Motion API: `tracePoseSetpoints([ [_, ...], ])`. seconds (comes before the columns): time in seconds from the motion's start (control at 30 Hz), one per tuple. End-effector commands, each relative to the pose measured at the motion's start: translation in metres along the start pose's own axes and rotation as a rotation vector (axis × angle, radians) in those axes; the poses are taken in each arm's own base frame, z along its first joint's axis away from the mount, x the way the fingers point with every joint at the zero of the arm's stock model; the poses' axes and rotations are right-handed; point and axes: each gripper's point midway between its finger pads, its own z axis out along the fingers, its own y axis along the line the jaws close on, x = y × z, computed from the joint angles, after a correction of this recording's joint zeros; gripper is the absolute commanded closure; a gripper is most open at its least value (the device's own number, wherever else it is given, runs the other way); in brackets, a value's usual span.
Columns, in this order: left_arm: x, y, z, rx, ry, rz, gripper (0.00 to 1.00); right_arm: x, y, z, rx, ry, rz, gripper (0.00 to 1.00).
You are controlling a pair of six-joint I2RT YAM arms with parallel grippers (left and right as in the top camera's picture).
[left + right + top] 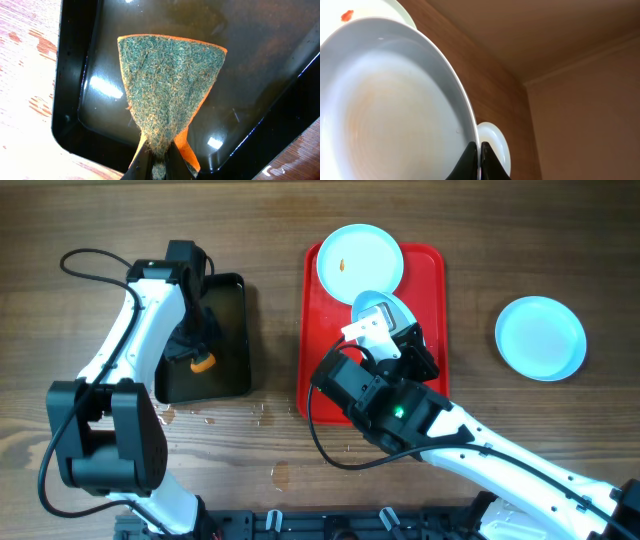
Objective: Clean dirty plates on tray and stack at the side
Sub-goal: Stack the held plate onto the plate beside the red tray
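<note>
The red tray (432, 280) lies at the table's middle. One pale blue plate (360, 260) with a small orange smear lies flat at its far end. My right gripper (383, 322) is shut on the rim of a second plate (385, 304) and holds it tilted up above the tray. In the right wrist view this plate (395, 110) fills the left, faintly orange in its middle, with the jaws (479, 161) pinching its edge. A third plate (540, 337) lies on the table to the right. My left gripper (159, 167) is shut on a green and orange sponge (170, 85).
A black tray (235, 330) with liquid sits left of the red tray, and the sponge (202, 362) hangs over it. Water drops mark the wood near the black tray's front edge (215, 417). The right arm crosses the front right of the table.
</note>
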Motion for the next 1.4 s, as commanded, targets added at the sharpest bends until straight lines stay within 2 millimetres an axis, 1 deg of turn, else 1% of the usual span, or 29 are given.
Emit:
tracePoseSetpoints([
  [0.0,0.001,0.000,0.001,0.007,0.004,0.005,0.96,-0.006,-0.012,-0.004,0.036,-0.020,0.027,0.96],
  [0.17,0.001,0.000,0.000,0.007,0.005,0.005,0.96,-0.005,-0.012,-0.004,0.039,-0.019,0.024,0.96],
  [0.2,0.001,0.000,0.000,0.006,0.006,0.006,0.96,-0.005,-0.009,-0.003,0.021,-0.017,0.047,0.96],
  [0.27,0.002,0.001,0.000,0.005,0.008,0.006,0.96,-0.004,0.009,-0.004,-0.084,-0.003,0.048,0.96],
  [0.3,0.002,0.001,0.000,0.005,0.008,0.006,0.96,-0.002,0.009,-0.003,-0.085,0.000,0.036,0.96],
  [0.33,0.002,0.001,0.000,0.005,0.008,0.006,0.96,0.000,-0.002,0.000,-0.024,0.005,0.041,0.96],
  [0.37,0.002,0.001,0.000,0.005,0.008,0.006,0.96,0.000,-0.012,0.004,0.029,0.009,0.103,0.96],
  [0.4,0.002,0.001,0.000,0.005,0.008,0.006,0.96,0.000,-0.012,0.006,0.014,0.013,0.149,0.96],
  [0.43,0.002,0.001,0.000,0.005,0.008,0.006,0.96,-0.001,0.004,0.005,-0.079,0.022,0.102,0.96],
  [0.47,0.002,0.001,0.000,0.005,0.008,0.006,0.96,0.000,0.010,0.005,-0.111,0.024,0.031,0.96],
  [0.5,0.002,0.001,0.000,0.005,0.009,0.006,0.96,0.003,0.001,0.007,-0.053,0.027,0.026,0.96],
  [0.53,0.002,0.001,0.000,0.004,0.010,0.006,0.96,0.006,-0.014,0.009,0.031,0.029,0.069,0.96],
  [0.57,0.002,0.001,0.000,0.004,0.010,0.006,0.96,0.008,-0.021,0.011,0.064,0.035,0.122,0.96],
  [0.6,0.002,0.001,0.000,0.004,0.010,0.006,0.96,0.008,-0.012,0.012,0.013,0.045,0.133,0.96],
  [0.67,0.002,0.001,0.000,0.004,0.010,0.006,0.96,0.011,0.009,0.011,-0.106,0.061,0.033,0.96],
  [0.7,0.002,0.001,0.000,0.004,0.010,0.006,0.96,0.012,0.005,0.013,-0.078,0.063,0.040,0.96],
  [0.73,0.002,0.001,0.000,0.004,0.011,0.006,0.96,0.014,-0.004,0.015,-0.032,0.067,0.083,0.96],
  [0.77,0.002,0.001,0.000,0.004,0.010,0.006,0.96,0.015,-0.002,0.017,-0.048,0.079,0.146,0.96],
  [0.83,0.002,0.001,0.000,0.004,0.010,0.006,0.96,0.016,0.017,0.015,-0.158,0.098,0.141,0.96],
  [0.9,0.002,0.001,0.000,0.004,0.011,0.006,0.96,0.020,0.020,0.017,-0.187,0.124,0.187,0.96],
  [0.93,0.002,0.001,0.000,0.003,0.011,0.006,0.96,0.021,0.018,0.019,-0.184,0.133,0.216,0.96],
  [1.03,0.002,0.001,0.000,0.003,0.011,0.006,0.96,0.029,-0.002,0.033,-0.148,0.177,0.330,0.96],
  [1.13,0.003,0.001,0.000,0.002,0.014,0.007,0.96,0.043,-0.024,0.053,-0.191,0.254,0.481,0.96],
  [1.23,0.003,0.002,0.000,0.002,0.015,0.007,0.96,0.068,-0.050,0.081,-0.255,0.355,0.694,0.96],
  [1.3,0.003,0.002,0.000,0.002,0.015,0.007,0.96,0.091,-0.068,0.101,-0.274,0.429,0.850,0.96],
  [1.33,0.003,0.002,0.000,0.002,0.014,0.007,0.96,0.107,-0.078,0.110,-0.272,0.473,0.927,0.96],
  [1.37,0.003,0.002,0.000,0.002,0.014,0.007,0.96,0.118,-0.085,0.116,-0.270,0.499,0.979,0.96],
])
